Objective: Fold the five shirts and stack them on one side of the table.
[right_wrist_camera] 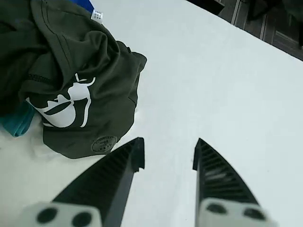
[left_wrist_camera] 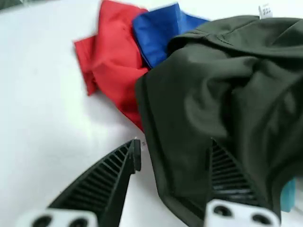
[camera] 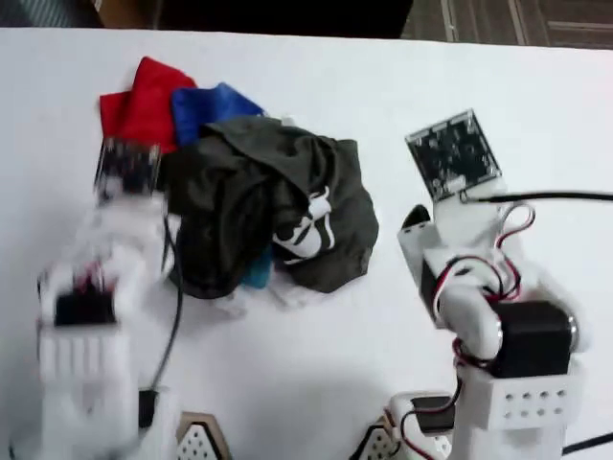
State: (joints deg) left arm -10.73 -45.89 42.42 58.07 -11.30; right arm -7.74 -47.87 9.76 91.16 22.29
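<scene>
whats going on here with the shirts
Two robot arms are working at a table with a heap of crumpled shirts, none folded yet. The left arm has its jaws open astride the edge of the dark shirt, which partly covers the red shirt and blue shirt. The right arm has its jaws open over bare table beside the heap.

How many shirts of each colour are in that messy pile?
Red shirt: 1
Blue shirt: 1
Dark green shirt: 1
Teal shirt: 1, mostly hidden under the dark green one
White cloth: 1, barely peeking out, probably a shirt
Total: 5
</scene>
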